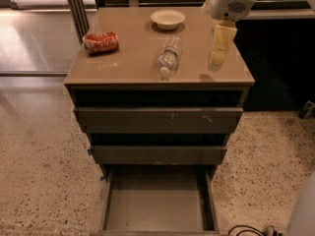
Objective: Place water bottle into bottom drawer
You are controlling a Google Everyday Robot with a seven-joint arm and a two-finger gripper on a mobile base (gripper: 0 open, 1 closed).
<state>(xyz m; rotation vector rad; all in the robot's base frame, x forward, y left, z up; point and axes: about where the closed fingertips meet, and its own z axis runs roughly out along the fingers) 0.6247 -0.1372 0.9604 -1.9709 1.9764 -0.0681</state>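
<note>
The water bottle (170, 56) lies on its side on the tan cabinet top (128, 63), white cap toward the front edge. The bottom drawer (157, 205) is pulled out at floor level and its flat floor is bare. My gripper (219, 50) hangs from the white arm at the upper right, above the right part of the cabinet top, about a hand's width to the right of the bottle and not touching it. It holds nothing that I can see.
A crushed red can (101, 43) lies at the left of the top. A white bowl (168, 18) sits at the back, just behind the bottle. Two drawers (157, 119) above the bottom one stand slightly out. A cable (246, 229) lies on the speckled floor at the right.
</note>
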